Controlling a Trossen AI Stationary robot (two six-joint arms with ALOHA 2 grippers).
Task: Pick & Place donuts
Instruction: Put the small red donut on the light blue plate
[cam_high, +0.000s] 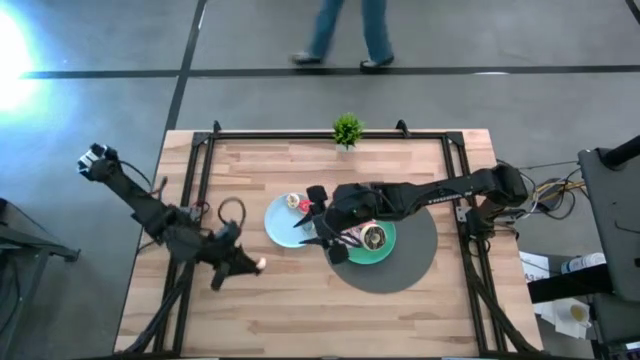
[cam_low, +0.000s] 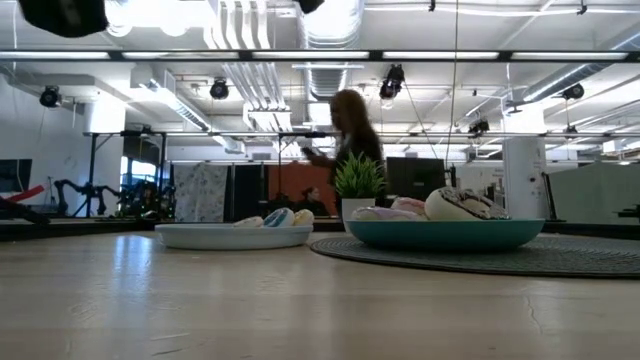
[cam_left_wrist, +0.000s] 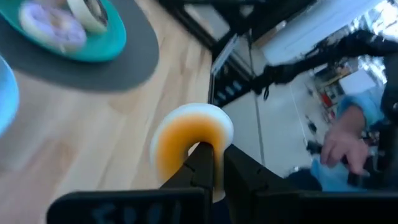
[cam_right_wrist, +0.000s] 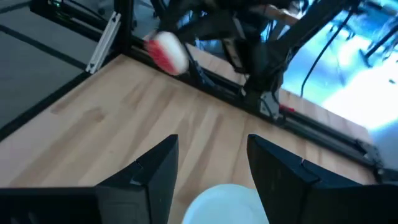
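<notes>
A small ring-shaped orange donut (cam_left_wrist: 189, 144) with a pale rim is pinched between the closed fingers of the left hand (cam_high: 250, 266), above the pale wooden tabletop (cam_high: 300, 310). The right hand (cam_high: 318, 228), fingers spread and empty, is held over the light-blue plate (cam_high: 280, 232).

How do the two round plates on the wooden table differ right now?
The light-blue plate lies directly on the bare wood, while the teal-green plate sits on a dark grey round mat. The light-blue plate holds small mini donuts; the teal-green plate holds larger iced donuts. The right gripper, jaws open, hovers where the two plates meet. Both are round and shallow.
</notes>
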